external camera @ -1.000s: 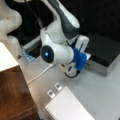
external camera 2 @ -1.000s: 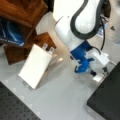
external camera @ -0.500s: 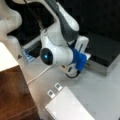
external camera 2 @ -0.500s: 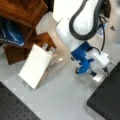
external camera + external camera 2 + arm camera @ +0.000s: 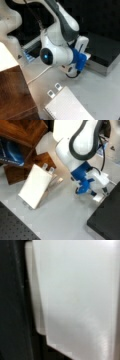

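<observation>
My gripper [image 5: 84, 58] [image 5: 100, 193], on a blue mount [image 5: 79, 62] [image 5: 84, 179], hangs low over the grey table, right at the edge of a black flat platform [image 5: 105, 48] [image 5: 108, 220]. In one front view the arm's white body covers much of the hand, and the fingertips do not show clearly. The wrist view is filled by a pale white surface [image 5: 77, 297] with a dark band [image 5: 11, 300] along its left. A white rectangular pad [image 5: 68, 106] [image 5: 35, 185] with two metal clips [image 5: 55, 90] [image 5: 48, 168] lies on the table, well apart from the gripper.
A brown wooden shelf unit [image 5: 15, 95] [image 5: 23, 135] stands beside the pad, with a blue object [image 5: 11, 153] inside it. A pale cable [image 5: 41, 73] runs across the table. A dark perforated board [image 5: 15, 227] lies at a front view's bottom left.
The arm has barely moved; the blue mount has crept slightly towards the black platform. The pad has not moved.
</observation>
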### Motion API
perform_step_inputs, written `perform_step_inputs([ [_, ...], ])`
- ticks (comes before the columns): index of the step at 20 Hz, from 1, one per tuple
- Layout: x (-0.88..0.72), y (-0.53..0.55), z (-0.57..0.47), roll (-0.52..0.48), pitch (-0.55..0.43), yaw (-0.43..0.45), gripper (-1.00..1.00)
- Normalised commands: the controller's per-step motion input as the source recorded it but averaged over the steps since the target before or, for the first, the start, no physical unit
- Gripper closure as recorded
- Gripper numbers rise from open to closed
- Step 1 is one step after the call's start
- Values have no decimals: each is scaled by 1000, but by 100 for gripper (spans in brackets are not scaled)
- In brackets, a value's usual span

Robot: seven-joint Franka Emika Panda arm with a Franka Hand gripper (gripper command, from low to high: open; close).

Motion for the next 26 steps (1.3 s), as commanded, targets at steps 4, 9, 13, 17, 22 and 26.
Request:
perform_step_inputs([
  [4, 108, -85, -131, 198, -60, -137, 100],
  [9, 210, -69, -113, 192, -56, -147, 100],
  [13, 276, -59, -110, 155, -34, -99, 100],
  [17, 335, -67, -156, 128, -7, -96, 100],
  [22, 425, -43, -33, 139, 17, -87, 100],
  [26, 377, -9, 213, 143, 1, -8, 100],
])
